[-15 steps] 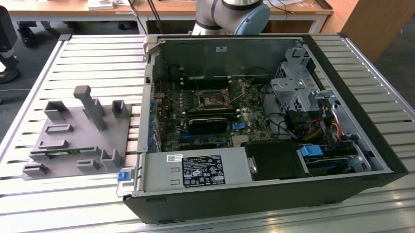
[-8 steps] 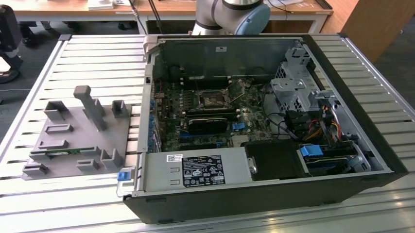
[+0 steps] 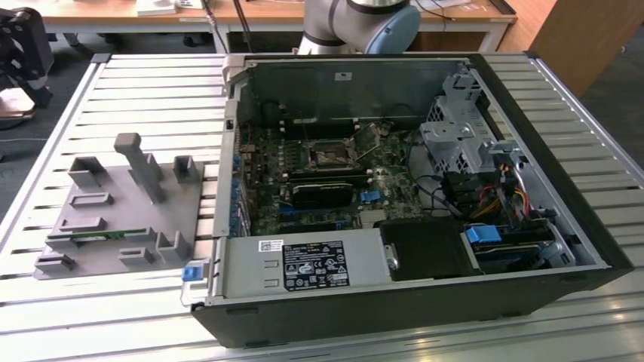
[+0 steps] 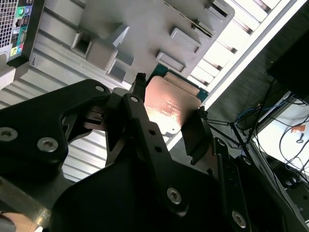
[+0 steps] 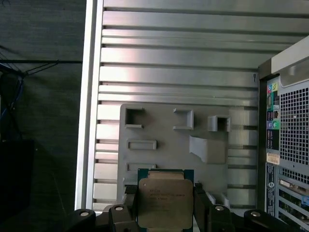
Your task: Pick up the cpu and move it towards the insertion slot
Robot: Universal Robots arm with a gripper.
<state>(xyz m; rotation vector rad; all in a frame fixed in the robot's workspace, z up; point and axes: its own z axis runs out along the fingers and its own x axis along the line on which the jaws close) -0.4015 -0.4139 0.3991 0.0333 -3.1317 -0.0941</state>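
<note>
My claw (image 5: 165,194) clamps the flat, silvery-grey square cpu (image 5: 165,202) by opposite edges; carrying it to the black, metal-framed square insertion slot (image 3: 330,156) wants a level, steady grip.

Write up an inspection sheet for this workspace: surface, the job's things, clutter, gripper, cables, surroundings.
Surface: slatted metal table, carrying an open computer case and a grey fixture plate.
Job's things: the cpu sits between the fingers, above the fixture plate in both wrist views; the insertion slot is on the board inside the case.
Clutter: green memory stick in the fixture plate.
Gripper: gripper shut on the cpu, fingers on two opposite edges.
Cables: coloured wire bundle inside the case; loose cables beyond the table edge.
Surroundings: desks behind the table.
</note>
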